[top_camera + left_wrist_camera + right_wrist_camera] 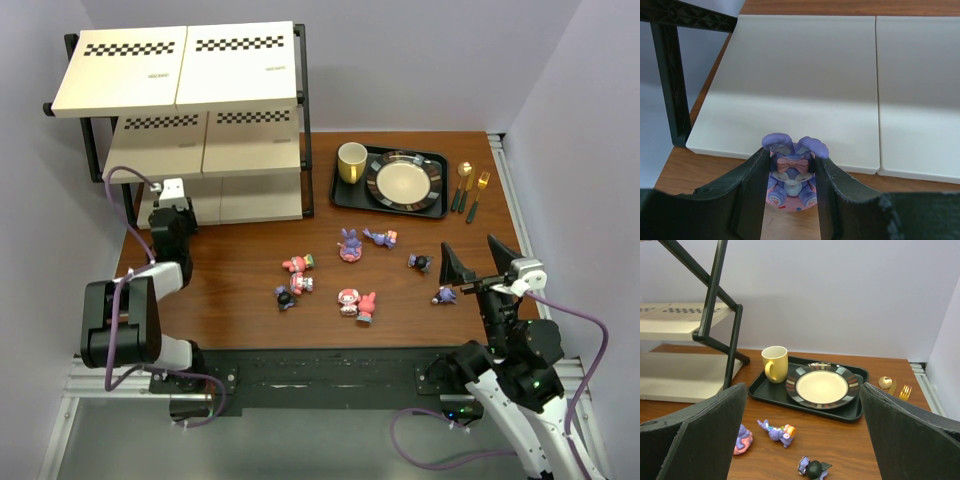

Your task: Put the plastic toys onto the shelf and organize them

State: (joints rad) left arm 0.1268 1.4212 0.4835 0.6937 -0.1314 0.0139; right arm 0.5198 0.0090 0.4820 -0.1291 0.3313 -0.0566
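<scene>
Occlusion first: from overhead the left gripper (171, 192) sits at the front edge of the shelf (180, 65), and its load is hidden there. Top boards cover most of the lower tiers. Right wrist view cuts the shelf off at the left edge.

Left wrist view settles it: jaws clamped on a purple bunny (790, 172), upright, pink bow, pink dotted round base. It's just in front of the bottom board (805, 85), not on it. Can't tell if the base touches the worktop (250, 300).

Right gripper (474, 265) is spread wide, nothing in it, hovering at the right side.

Remaining toys (350, 245) are scattered mid-worktop: pink, purple and dark ones, some lying on their sides. Too small overhead for detail.

Shelf: black tube frame, cream boards, black checkered strips.

Worktop is brown wood. Black tray (340, 190) at the back holds a plate (403, 181) and a yellow mug (351, 162); a gold spoon (463, 180) and fork (478, 195) lie beside it. Walls (420, 60) are pale lilac.
</scene>
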